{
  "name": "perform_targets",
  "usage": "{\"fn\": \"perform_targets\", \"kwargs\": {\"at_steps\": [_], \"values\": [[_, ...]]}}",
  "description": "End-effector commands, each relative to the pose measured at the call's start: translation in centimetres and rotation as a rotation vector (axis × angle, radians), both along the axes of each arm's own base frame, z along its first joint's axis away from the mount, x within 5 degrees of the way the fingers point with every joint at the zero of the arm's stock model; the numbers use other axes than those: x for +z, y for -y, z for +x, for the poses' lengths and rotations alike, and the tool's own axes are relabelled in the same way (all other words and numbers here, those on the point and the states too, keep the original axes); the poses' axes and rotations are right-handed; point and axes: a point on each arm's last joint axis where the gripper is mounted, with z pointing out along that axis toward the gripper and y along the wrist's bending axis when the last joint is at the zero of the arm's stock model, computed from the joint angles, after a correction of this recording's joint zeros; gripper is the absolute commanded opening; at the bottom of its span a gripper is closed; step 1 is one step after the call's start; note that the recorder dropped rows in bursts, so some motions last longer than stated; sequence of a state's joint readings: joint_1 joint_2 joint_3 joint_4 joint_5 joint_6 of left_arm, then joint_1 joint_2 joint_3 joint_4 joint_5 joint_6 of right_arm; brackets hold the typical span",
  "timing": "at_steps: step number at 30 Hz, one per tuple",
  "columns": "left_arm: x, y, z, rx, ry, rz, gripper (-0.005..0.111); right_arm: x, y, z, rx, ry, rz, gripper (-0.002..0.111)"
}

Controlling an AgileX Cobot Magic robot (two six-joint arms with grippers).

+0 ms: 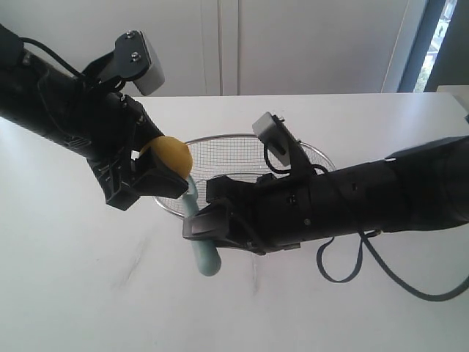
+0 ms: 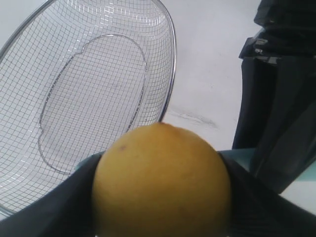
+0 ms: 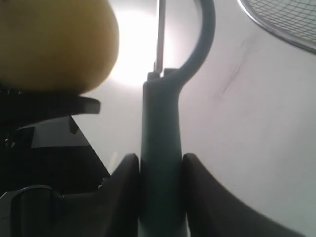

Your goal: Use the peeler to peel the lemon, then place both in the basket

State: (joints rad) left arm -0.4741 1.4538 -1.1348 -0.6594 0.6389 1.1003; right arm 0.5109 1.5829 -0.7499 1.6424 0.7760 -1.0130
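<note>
We are gripping the lemon [image 2: 160, 168] in the left tool [image 2: 160, 217], its jaws standing wide and pressing on both flanks of the fruit. The right tool [image 3: 160, 197] is closing narrowly on the peeler [image 3: 160, 128], clamping the teal handle high up, just below the hooked head.

We are judging the lemon as firm but round and waxy. It will probably try to turn under the blade's pull, so a grip across its widest middle looks best, with the upper rind left free. The peeler seems light and stiff. Its handle is slim and smooth and may twist, so we are favouring the hold on the handle, clear of the blade.

The blade is standing just beside the lemon, and in the right wrist view light is showing between them. No bare strip is showing on the rind we can see. Both things are hanging over the surface [image 1: 110, 293], at the near rim of the basket [image 1: 242, 137], and neither is inside it.
</note>
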Motion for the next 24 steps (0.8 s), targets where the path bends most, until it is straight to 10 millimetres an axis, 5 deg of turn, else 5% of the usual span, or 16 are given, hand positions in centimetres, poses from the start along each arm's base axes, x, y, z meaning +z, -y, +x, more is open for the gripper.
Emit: {"fn": "perform_targets", "kwargs": {"at_steps": [1, 24], "values": [[0.2, 0.1, -0.4, -0.002, -0.013, -0.022, 0.0, 0.6, -0.4, 0.1, 0.016, 0.021, 0.025, 0.0], [0.2, 0.1, -0.4, -0.002, -0.013, -0.022, 0.0, 0.9, 0.8, 0.6, 0.018, 0.034, 0.031, 0.0]]}}
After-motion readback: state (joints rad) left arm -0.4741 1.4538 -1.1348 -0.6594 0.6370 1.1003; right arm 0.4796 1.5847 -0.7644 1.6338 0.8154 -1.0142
